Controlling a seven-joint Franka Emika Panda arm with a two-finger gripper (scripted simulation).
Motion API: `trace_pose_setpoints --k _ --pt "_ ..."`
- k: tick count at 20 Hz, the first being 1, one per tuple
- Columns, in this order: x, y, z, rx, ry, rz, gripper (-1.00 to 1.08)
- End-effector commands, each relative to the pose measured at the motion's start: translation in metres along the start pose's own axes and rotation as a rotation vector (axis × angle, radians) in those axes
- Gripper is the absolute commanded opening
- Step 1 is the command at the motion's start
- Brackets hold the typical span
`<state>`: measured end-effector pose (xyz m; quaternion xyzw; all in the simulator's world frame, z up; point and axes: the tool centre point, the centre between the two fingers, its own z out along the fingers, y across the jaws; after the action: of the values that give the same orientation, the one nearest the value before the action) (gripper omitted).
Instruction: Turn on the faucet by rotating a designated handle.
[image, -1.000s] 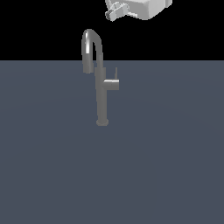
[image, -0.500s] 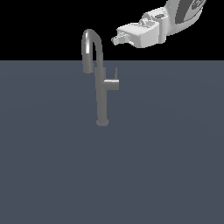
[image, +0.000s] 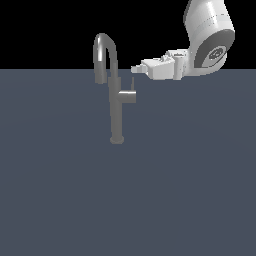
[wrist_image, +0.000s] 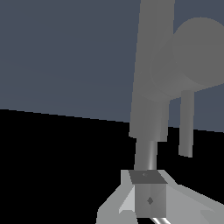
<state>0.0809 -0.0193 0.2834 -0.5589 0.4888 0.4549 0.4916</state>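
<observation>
A flat slate-grey worktop (image: 60, 200) carries the tall grey metallic gooseneck faucet (image: 115, 107). The white fingers (image: 135, 69), their spread not discernible, are held just above its short cylindrical handle (image: 127, 96), unladen. The thin lever rod (wrist_image: 186, 123) is best pushed squarely near its tip.

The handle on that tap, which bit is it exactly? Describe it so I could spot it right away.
Find the faucet, the tall grey column standing alone on the dark surface with a high arched spout. Partway up the column, a short fat stub juts out toward the exterior view's right: that is the handle. Unlike the curved spout above, it is straight, sideways, and carries a thin little rod at its end.
</observation>
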Motion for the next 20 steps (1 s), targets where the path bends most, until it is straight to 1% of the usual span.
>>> trace_pose_setpoints --k 1,5,9,16,20 --pt "0.012 -0.004 0.001 0.037 -0.035 0.036 -1.0" --pt "0.027 -0.007 0.002 0.078 -0.072 0.076 -1.0" --pt "0.035 -0.009 0.003 0.1 -0.093 0.097 -1.0" --pt "0.036 -0.009 0.004 0.103 -0.096 0.101 -1.0" --pt "0.031 0.0 0.005 0.103 -0.096 0.101 -1.0"
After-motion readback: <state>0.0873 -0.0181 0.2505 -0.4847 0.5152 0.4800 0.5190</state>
